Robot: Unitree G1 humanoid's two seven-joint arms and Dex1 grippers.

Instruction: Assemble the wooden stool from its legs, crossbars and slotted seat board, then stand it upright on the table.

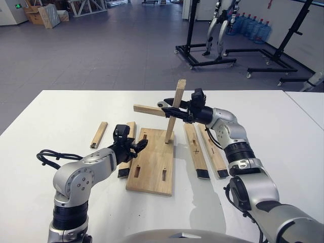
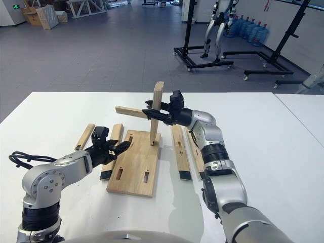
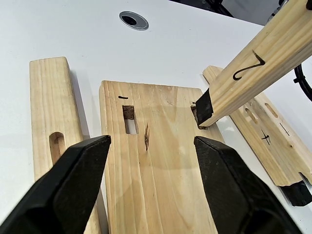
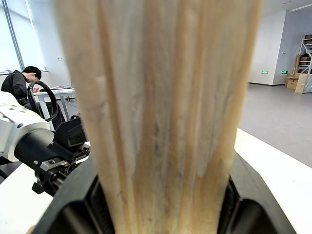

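Near end: board [image 1: 152, 169] flat on white worktop [image 1: 55, 111], long axis running away from robot, slots showing. L gripper [image 1: 134, 147] at board's L edge, toward far end. Its jaws are wide apart w/ nothing held. Wrist view has one finger [image 3: 73, 185] over the gap beside board, the other over board face. Contact w/ board: can't tell. Just L of board, parallel, a slotted leg [image 3: 46, 107] lies flat, part hidden under L gripper. Further L and apart, a short bar [image 1: 99, 134], also flat. R of board: 2 flat legs [image 1: 195, 151] side by side, black-tipped ends toward robot. Far R corner of board: upright leg [image 1: 177, 96], leaning slightly, black tip down at corner slot. Seated or just resting, can't tell. R gripper [image 1: 172, 108] clamped on upright leg abt mid-height, coming in from R. A crossbar [image 1: 148, 110] juts from that leg to L at gripper height, roughly level, clear of worktop.
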